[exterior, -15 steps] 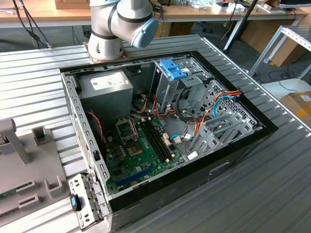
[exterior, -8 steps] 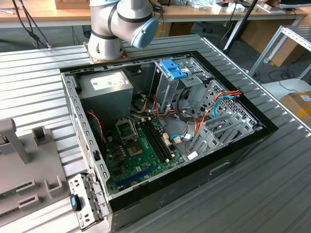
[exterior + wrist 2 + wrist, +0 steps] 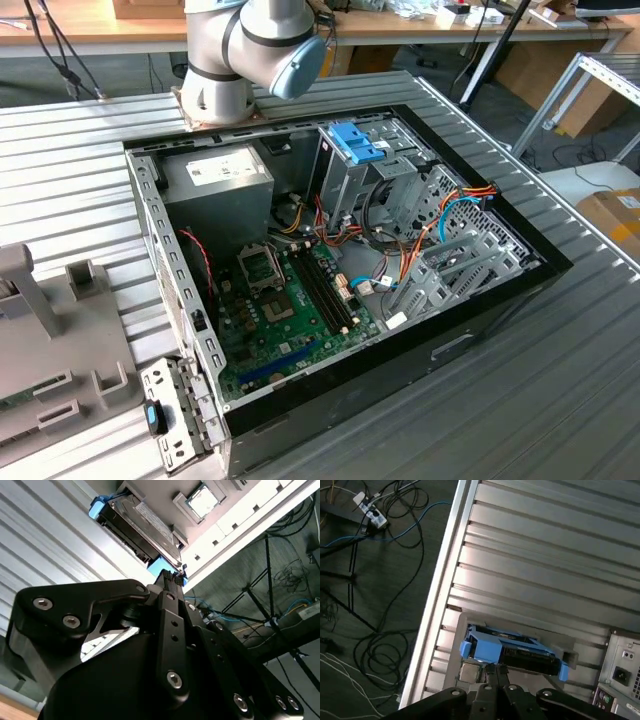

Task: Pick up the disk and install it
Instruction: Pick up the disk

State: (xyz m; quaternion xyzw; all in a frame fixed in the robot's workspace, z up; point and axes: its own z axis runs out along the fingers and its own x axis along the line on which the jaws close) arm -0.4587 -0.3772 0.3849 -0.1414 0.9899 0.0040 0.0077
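My gripper (image 3: pixel 496 671) well above the disk (image 3: pixel 512 650).
It lies in a grey holder (image 3: pixel 520 630); its white label (image 3: pixel 150 516) is unreadable; gripper open or closed, I cannot tell.

Quick count: one disk (image 3: pixel 512 650), one gripper (image 3: pixel 496 670), one PC case (image 3: pixel 450 340), one power supply (image 3: pixel 215 175), one blue clip (image 3: pixel 355 143).

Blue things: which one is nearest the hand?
The disk, framed in blue, well below the hand; the blue clip sits on the cage inside the computer.
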